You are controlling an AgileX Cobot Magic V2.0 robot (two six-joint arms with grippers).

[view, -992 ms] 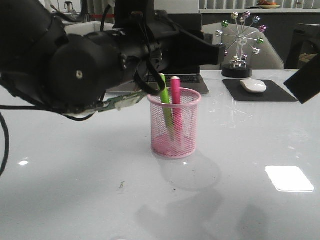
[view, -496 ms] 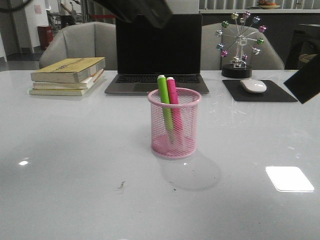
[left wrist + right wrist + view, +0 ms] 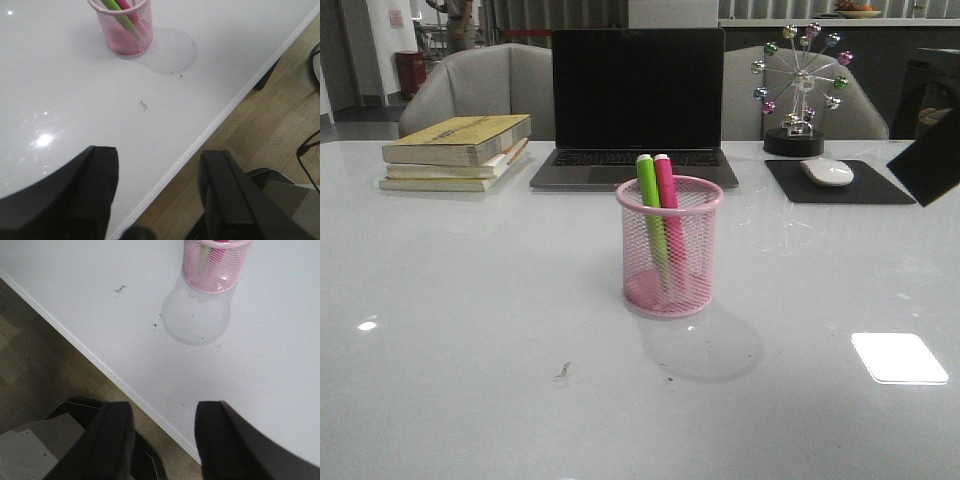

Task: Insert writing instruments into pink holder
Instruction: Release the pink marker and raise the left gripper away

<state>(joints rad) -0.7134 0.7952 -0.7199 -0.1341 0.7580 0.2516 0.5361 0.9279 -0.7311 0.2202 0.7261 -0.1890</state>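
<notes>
Standing in pink mesh cup (image 3: 669, 250): two chunky markers (image 3: 658, 210).

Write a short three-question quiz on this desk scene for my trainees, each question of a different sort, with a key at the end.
1. True or false: both markers stand inside the pink holder.
2. Multiple choice: directly behind the holder, in the front view, is (A) the stack of books, (B) the laptop, (C) the mouse.
3. Short answer: what state are the left gripper and the right gripper in, and what do they hold?

Key
1. True: the green marker and the pink marker lean together inside it, tips above the rim.
2. B.
3. Both are open and hold nothing, near the table edge, away from the holder.
</notes>
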